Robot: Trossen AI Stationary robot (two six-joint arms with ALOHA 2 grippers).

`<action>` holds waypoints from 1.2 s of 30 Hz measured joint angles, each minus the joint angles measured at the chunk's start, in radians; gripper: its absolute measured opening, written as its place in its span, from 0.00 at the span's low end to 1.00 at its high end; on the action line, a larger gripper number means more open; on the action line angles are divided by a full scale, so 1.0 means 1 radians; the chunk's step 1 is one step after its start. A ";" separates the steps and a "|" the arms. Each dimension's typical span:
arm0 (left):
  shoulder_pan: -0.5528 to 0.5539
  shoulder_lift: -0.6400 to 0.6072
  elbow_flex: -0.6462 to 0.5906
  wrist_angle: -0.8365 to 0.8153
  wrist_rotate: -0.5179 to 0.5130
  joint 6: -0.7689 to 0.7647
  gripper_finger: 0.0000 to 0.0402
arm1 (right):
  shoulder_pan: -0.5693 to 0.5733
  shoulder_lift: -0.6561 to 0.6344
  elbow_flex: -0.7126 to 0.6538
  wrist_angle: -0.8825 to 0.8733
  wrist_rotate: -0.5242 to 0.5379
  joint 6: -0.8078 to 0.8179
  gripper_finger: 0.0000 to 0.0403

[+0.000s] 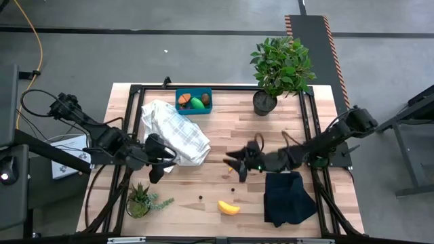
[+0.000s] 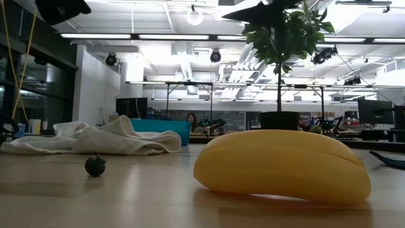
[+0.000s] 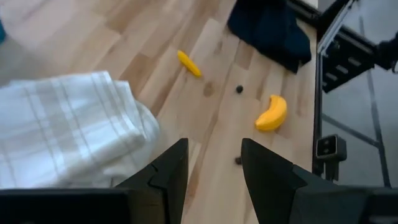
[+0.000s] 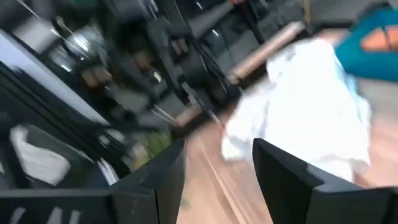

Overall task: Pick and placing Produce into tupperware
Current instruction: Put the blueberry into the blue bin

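**Over the desk: both grippers empty, fingers apart**

High view showed the tupperware [image 1: 194, 101] at the far edge holding orange and green produce; the banana [image 1: 228, 207] lay near the front. Left gripper [image 1: 155, 171] hung beside the white cloth [image 1: 175, 133], right gripper [image 1: 239, 167] mid-desk. The low view showed a dark berry [image 2: 95, 165].

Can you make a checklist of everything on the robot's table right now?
Surface: pale wooden plank table.
Job's things: teal plastic box holding orange and green toy pieces; yellow toy banana and small dark berry loose on the wood.
Clutter: white checked cloth, black folded cloth, small spiky green plant, leafy bush in dark pot.
Grippers: left gripper open, empty, beside the white cloth; right gripper open, empty, mid-table.
Cables: yellow cable on floor.
Surroundings: grey floor, workshop room.
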 joint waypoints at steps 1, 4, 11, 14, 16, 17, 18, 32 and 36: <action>-0.002 -0.007 0.000 0.001 -0.006 0.000 0.34 | 0.020 0.014 -0.001 -0.009 0.018 0.008 0.44; -0.003 -0.025 0.000 0.025 -0.038 -0.002 0.34 | 0.075 0.057 -0.001 -0.011 0.064 0.019 0.44; -0.003 -0.028 0.000 0.091 -0.153 0.009 0.34 | 0.155 0.181 0.000 0.013 0.159 0.018 0.44; -0.003 -0.027 0.000 0.103 -0.198 0.001 0.34 | 0.183 0.233 -0.013 0.014 0.189 -0.007 0.44; -0.003 -0.027 0.000 0.101 -0.220 -0.001 0.34 | 0.204 0.261 -0.047 0.043 0.214 -0.009 0.44; -0.003 -0.027 0.000 0.101 -0.226 -0.001 0.34 | 0.216 0.273 -0.070 0.066 0.230 -0.007 0.44; -0.003 -0.027 0.000 0.100 -0.231 0.000 0.34 | 0.231 0.284 -0.092 0.096 0.247 -0.005 0.44; -0.003 -0.027 0.000 0.091 -0.257 -0.027 0.34 | 0.320 0.297 -0.199 0.168 0.204 -0.187 0.44; -0.003 -0.015 0.000 0.090 -0.257 -0.027 0.34 | 0.317 0.319 -0.209 0.192 0.204 -0.212 0.44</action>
